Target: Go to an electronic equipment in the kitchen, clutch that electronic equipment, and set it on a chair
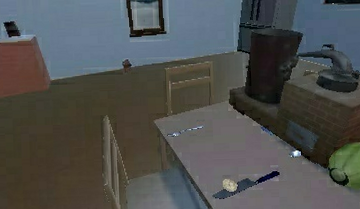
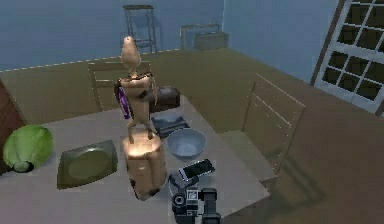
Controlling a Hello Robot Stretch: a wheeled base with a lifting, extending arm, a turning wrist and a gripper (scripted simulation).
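Dark purplish device (image 2: 122, 100) beside tall wooden statue (image 2: 141, 135)

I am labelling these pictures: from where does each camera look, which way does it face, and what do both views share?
Forward view: on the robot, facing ahead and somewhat down, along the dining table toward a wooden chair and the fridge.
Arm side view: on the robot's body, facing sideways across the table at a wooden figure; the gripper shows near the bottom edge.
Shared: the table and the green lettuce, at the forward view's right edge, the arm side view's left.
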